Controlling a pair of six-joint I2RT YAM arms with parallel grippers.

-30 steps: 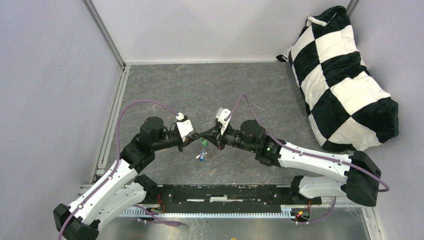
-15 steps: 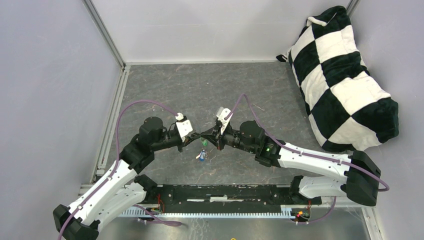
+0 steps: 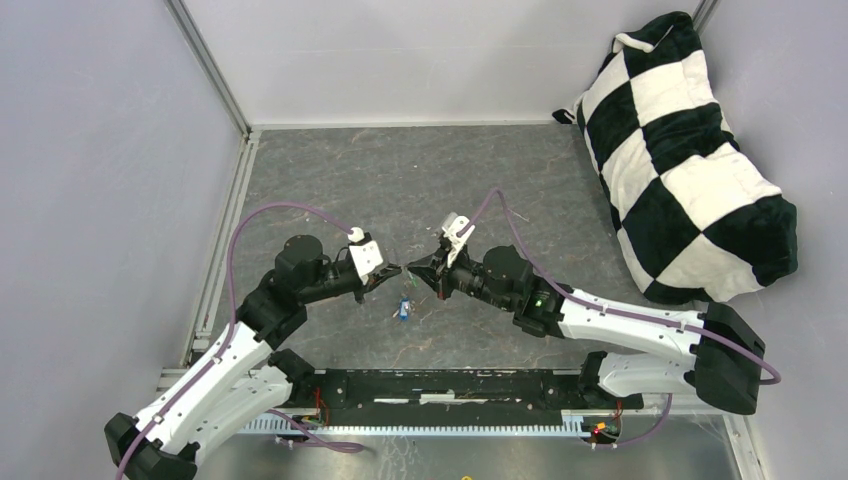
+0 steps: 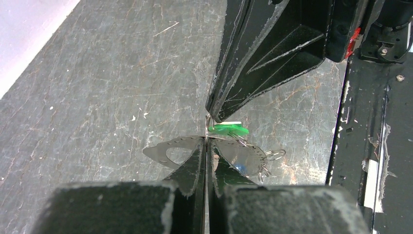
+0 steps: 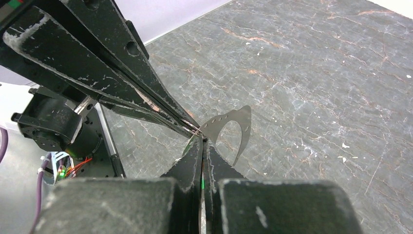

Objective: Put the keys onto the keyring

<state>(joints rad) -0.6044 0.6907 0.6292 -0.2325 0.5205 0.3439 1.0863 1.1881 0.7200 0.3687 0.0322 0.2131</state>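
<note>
Your left gripper (image 4: 206, 146) has its fingers pressed together, pinching the keyring (image 4: 168, 148). In the left wrist view the ring shows as a thin grey metal loop with a row of small holes near its rim, and it fans out on both sides of the closed fingertips. The whole bundle is held up off the table (image 3: 450, 180), in the middle between the two arms.

Just past those fingertips sits the green-headed key (image 4: 228, 129), lying crosswise against the ring's upper edge. From above, the blue-headed key (image 3: 401, 313) dangles below the green one. Both hang from the spot where the two arms meet, so neither is lying loose on the table.

Your right gripper (image 3: 414, 272) comes in from the other side, its fingers also pressed tight and their tip touching the ring right beside the green head. I can't tell whether it holds the ring itself or only a thin wire at that spot.

My reading is that you are late in the job. Both keys look carried by the ring, but the frames don't show whether each one is properly threaded or merely caught at the pinch. What looks left is to seat them and confirm it, then let go.
</note>
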